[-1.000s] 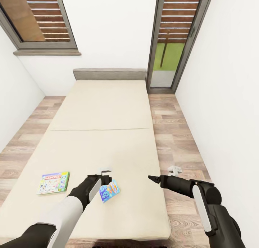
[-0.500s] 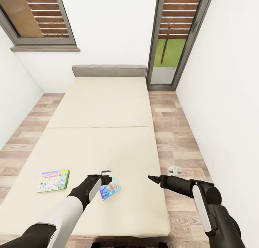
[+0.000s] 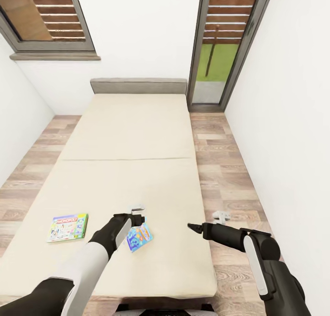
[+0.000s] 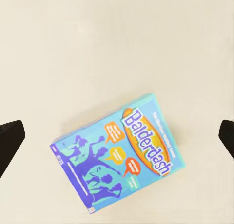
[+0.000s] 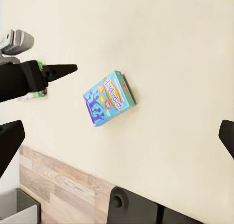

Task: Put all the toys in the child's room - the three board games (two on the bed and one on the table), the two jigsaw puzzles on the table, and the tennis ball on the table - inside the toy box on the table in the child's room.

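Two board games (image 3: 139,237) lie near the bed (image 3: 133,133) edge; both claws spread.

You had the blue board game (image 4: 119,153) lying flat on the cream bed surface (image 4: 97,44), its "Balderdash" title running diagonally. Your left gripper (image 4: 117,136) stood wide open, one dark fingertip (image 4: 9,141) at each edge, both clear of the box.

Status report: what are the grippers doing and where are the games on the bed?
Left gripper open, above the blue board game, not touching. Right gripper empty, apparently open, at the bed edge. Monopoly box flat further left. Nothing in the way.
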Robot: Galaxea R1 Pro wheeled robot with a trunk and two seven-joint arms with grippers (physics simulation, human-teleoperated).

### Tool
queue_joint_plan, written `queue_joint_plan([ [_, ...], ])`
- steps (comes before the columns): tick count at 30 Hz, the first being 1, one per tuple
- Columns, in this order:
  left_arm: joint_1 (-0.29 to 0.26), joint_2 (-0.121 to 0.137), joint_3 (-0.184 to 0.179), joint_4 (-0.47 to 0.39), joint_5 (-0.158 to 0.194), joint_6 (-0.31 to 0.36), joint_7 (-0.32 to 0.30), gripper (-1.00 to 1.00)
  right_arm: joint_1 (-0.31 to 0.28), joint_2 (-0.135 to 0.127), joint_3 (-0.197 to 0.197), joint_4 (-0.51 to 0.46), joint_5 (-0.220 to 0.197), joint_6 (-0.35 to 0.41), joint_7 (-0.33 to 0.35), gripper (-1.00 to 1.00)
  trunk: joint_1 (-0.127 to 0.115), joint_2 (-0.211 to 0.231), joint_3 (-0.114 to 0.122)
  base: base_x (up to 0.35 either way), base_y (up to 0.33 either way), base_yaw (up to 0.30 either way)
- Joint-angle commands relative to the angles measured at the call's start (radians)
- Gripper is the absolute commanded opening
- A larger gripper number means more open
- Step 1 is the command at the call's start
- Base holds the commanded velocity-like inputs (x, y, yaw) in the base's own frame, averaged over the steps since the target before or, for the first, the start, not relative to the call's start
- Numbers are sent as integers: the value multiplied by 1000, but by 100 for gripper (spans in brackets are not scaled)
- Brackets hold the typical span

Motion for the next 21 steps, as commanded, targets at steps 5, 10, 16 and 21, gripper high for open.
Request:
queue_joint_plan([
  [5,-126,-19,-5,-17,11,127,9,100,-1,1,-2,-1,-7,7,0,100,0,-2,-10,0,0,0],
  [10,-235,-27,-4,-21,12,187,10,100,-1,-2,-3,-1,-6,7,1,100,0,-2,-18,0,0,0],
  [16,-273,-29,-3,-21,12,195,17,100,-1,-2,-3,-1,-6,7,1,100,0,-2,-28,0,0,0],
  [21,-281,-29,-1,-19,12,193,22,100,-1,-3,-3,-1,-5,7,1,100,0,-2,-36,0,0,0],
])
